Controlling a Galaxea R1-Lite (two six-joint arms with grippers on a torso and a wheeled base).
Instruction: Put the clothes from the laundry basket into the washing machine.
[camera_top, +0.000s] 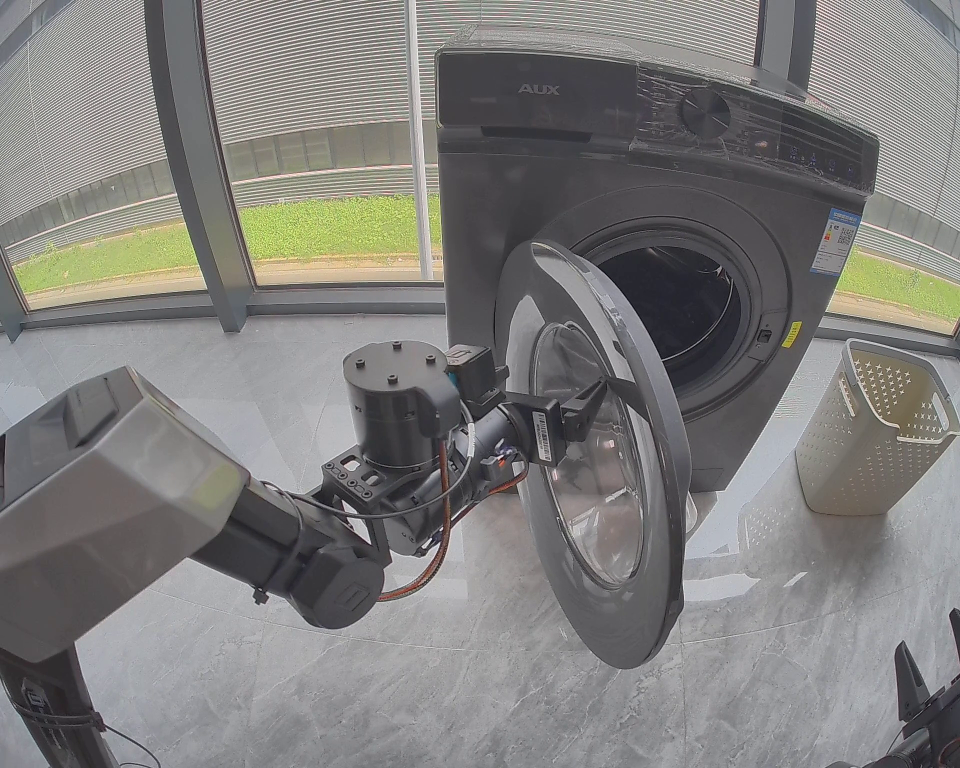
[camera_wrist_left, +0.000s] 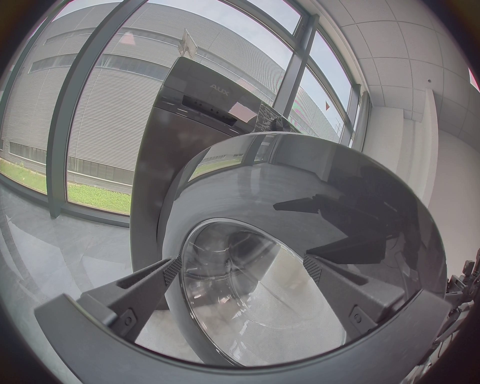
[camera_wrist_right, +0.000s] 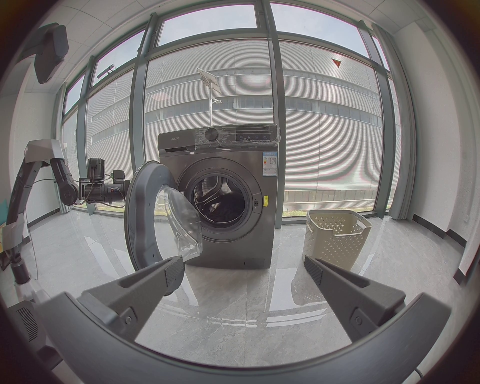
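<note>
Seemingly touching the open door (camera_top: 625, 625), left jaws spread empty; right jaws wide, empty.

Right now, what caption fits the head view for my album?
Left gripper at the open washing machine door, laundry basket standing nearby.

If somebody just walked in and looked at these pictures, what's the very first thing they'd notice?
Most likely the big grey washing machine in front of the windows, with its round door standing wide open toward the robot. Next comes the left gripper, fingers open, close up against that door's outer face. A pale laundry basket stands beside the machine, on the robot's right.
</note>
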